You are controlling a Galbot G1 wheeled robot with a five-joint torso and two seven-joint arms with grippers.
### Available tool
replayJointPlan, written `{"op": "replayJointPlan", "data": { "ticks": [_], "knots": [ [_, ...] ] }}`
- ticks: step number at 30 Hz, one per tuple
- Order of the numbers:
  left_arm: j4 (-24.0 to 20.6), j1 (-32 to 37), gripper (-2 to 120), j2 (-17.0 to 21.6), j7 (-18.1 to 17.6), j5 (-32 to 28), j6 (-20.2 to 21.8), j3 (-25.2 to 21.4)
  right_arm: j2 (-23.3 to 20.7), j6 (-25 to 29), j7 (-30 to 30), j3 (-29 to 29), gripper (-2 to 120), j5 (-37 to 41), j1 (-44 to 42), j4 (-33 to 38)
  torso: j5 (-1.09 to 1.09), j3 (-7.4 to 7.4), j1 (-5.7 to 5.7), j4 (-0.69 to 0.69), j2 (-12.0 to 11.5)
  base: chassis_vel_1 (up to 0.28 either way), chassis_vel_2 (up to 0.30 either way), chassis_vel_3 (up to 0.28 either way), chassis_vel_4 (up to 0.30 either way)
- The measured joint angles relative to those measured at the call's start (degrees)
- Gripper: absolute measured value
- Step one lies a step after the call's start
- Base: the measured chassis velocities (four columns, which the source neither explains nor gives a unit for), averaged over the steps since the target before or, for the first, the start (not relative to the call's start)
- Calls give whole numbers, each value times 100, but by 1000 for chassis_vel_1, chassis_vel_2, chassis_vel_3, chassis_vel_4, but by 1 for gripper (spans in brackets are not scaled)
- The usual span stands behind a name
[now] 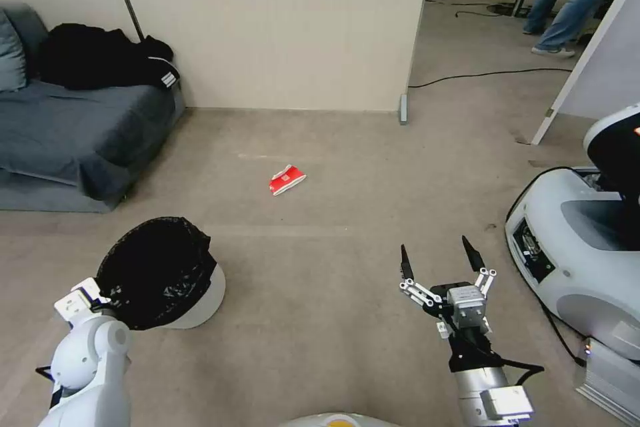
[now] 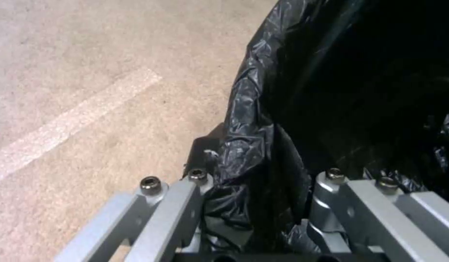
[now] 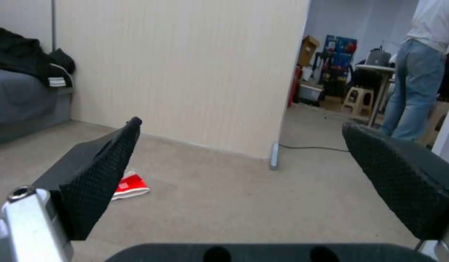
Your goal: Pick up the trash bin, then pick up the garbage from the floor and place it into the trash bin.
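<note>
A: Where is the trash bin (image 1: 193,293)?
B: Low on the left. The left gripper (image 2: 256,182) is closing on its black liner rim.
A: And the garbage (image 1: 287,180)?
B: A red carton on the floor, well ahead of the right gripper (image 1: 437,258), whose fingers are spread.

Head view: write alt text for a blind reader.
The left gripper is closing on the rim of the black-lined trash bin, standing on the carpet. A red-and-white carton lies on the floor ahead, and the right gripper hangs open above bare carpet.
</note>
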Motion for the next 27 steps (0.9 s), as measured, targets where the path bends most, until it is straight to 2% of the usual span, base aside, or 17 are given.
{"op": "replayJointPlan", "data": {
  "ticks": [4, 5, 7, 8, 10, 11, 13, 14, 15, 17, 18, 22, 23, 27],
  "knots": [
    [-108, 96, 22, -37, 0, -1, 0, 0, 0, 0, 0, 2, 100, -1, 4, 12, -5, 1, 0, 1, -1, 0, 0, 0, 0],
    [-201, 148, 22, -59, 0, -3, -5, -1, 1, 0, 0, -1, 100, -2, 6, 20, -17, 1, 0, 0, -1, 0, 0, 0, 0],
    [-318, 210, 22, -68, 4, -10, -19, 3, 0, 0, 0, -7, 100, -6, 11, 23, -22, 2, 0, -1, -2, 0, 0, 0, 0],
    [-448, 266, 21, -76, 6, -28, -41, 27, 0, 0, 0, -15, 100, -13, 14, 24, -32, 3, 1, -2, -2, 0, 0, 0, 0],
    [-768, 362, 17, -95, 32, -73, -62, 98, 0, 1, 0, -31, 100, -26, 23, 24, -42, 4, 1, -13, -3, 0, 0, 0, 0],
    [-768, 362, 17, -95, 32, -73, -62, 98, 0, 1, 0, -31, 100, -26, 23, 24, -42, 4, 1, -13, -3, 0, 0, 0, 0],
    [-1147, 450, 9, -103, 38, -117, -76, 162, 0, 4, 0, -33, 100, -31, 31, 24, -39, 5, 2, -14, -4, 0, 0, 0, 0],
    [-1147, 450, 9, -103, 38, -117, -76, 162, 0, 4, 0, -33, 100, -31, 31, 24, -39, 5, 2, -14, -4, 0, 0, 0, 0],
    [-1334, 480, 5, -104, 32, -144, -77, 180, 0, 9, 1, -33, 100, -33, 34, 24, -40, 6, 2, -15, -5, 0, 0, 0, 0],
    [-1679, 534, 1, -85, -47, -144, -82, 184, 0, 21, 1, -33, 100, -34, 37, 24, -23, 5, 2, -4, -4, 0, 0, 0, 0],
    [-1679, 534, 1, -85, -47, -144, -82, 184, 0, 21, 1, -33, 100, -34, 37, 24, -23, 5, 2, -4, -4, 0, 0, 0, 0],
    [-2448, 690, 1, -44, -70, -172, -92, 212, 0, 49, 0, -45, 100, -34, 45, 23, -13, 3, 2, -4, -4, 0, 0, 0, 0],
    [-2448, 690, 1, -44, -70, -172, -92, 212, 0, 49, 0, -45, 100, -34, 45, 23, -13, 3, 2, -4, -4, 0, 0, 0, 0],
    [-2978, 853, 1, -13, -37, -130, -110, 215, 0, 68, -5, -50, 100, -34, 46, 23, -9, 2, 2, -4, -4, 0, 0, 0, 0]
  ]
}}
